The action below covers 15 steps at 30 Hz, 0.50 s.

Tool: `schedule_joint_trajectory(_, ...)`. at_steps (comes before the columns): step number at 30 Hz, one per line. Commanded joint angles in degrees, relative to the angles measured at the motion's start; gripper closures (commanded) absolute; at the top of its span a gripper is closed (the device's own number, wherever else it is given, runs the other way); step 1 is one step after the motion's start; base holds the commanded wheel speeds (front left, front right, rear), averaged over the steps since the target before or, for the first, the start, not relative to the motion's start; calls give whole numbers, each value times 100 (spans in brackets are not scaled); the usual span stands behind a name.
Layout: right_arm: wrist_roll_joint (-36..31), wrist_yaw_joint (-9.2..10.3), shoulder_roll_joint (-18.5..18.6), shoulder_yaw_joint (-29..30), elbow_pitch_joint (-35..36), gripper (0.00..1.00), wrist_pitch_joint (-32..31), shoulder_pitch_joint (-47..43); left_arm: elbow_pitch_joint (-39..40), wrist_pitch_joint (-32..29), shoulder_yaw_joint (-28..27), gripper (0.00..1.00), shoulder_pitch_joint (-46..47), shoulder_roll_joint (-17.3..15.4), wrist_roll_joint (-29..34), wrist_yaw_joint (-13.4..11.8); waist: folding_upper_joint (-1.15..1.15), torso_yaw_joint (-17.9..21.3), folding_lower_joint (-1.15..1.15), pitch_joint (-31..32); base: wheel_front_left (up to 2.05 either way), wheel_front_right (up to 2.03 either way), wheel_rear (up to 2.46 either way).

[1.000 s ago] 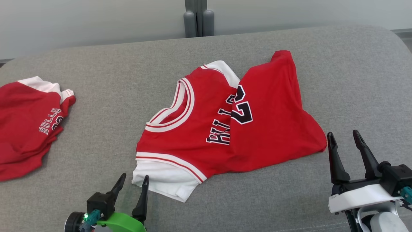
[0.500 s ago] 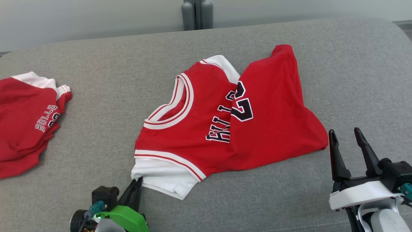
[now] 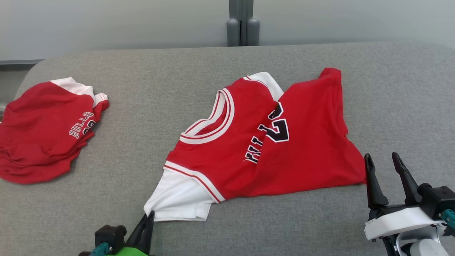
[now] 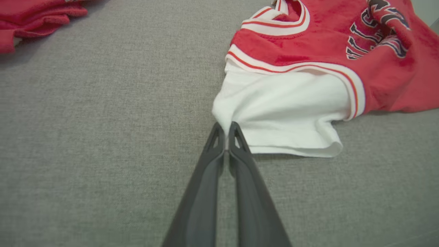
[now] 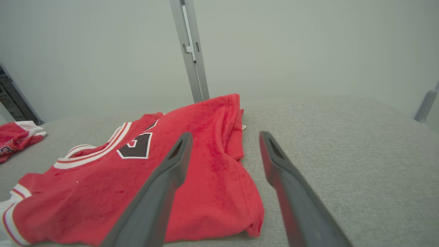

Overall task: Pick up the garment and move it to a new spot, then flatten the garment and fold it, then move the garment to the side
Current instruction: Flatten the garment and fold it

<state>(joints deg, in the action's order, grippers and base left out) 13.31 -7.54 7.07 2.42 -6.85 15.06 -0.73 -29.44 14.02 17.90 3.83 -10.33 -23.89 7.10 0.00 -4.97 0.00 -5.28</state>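
Note:
The garment [image 3: 270,142] is a red jersey with white sleeves and black lettering, lying partly folded over itself on the grey cushioned surface [image 3: 213,64]. My left gripper [image 3: 148,215] at the bottom of the head view is shut on the corner of the garment's near white sleeve [image 4: 284,109]; in the left wrist view the left gripper [image 4: 225,128] pinches that white cloth at its tips. My right gripper [image 3: 384,160] stands open just right of the garment's red hem corner. In the right wrist view the right gripper [image 5: 224,137] is beside the garment [image 5: 192,164], empty.
A second red garment [image 3: 46,131] lies crumpled at the far left of the surface, also seen as a red bundle [image 4: 37,17] in the left wrist view. A grey post [image 3: 242,23] stands against the pale wall behind. Bare grey surface extends right of the jersey.
My left gripper went from open beside the white sleeve to shut on its corner, and the sleeve is drawn out toward me. The head camera shifted. The right gripper stayed open.

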Motion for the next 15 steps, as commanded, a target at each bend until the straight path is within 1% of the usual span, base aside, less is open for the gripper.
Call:
schedule_joint_trajectory(1,-3,10,2,17,-21,0,16,-46,90,-60,-1,100,-148,-35,-16,-38,0,-85,0,68,0,0,0)
schedule_joint_trajectory(4,-5,10,-8,32,-51,0,16,-59,203,-208,39,100,-364,-29,-87,-57,0,-111,0,79,0,0,0)
schedule_joint_trajectory(5,-4,10,-5,31,-63,0,16,-56,250,-219,50,95,-415,-12,-100,-70,0,-113,0,79,0,0,0)
schedule_joint_trajectory(6,-4,10,-3,27,-74,0,16,-51,292,-218,60,24,-446,-8,-99,-84,0,-112,0,81,0,0,0)
schedule_joint_trajectory(7,-3,10,2,27,-83,0,16,-50,370,-171,55,0,-468,-1,-83,-122,0,-109,0,86,0,0,0)
schedule_joint_trajectory(15,-82,10,23,25,-68,0,16,-79,997,79,-224,0,-420,-25,75,-384,0,20,0,248,0,0,0)
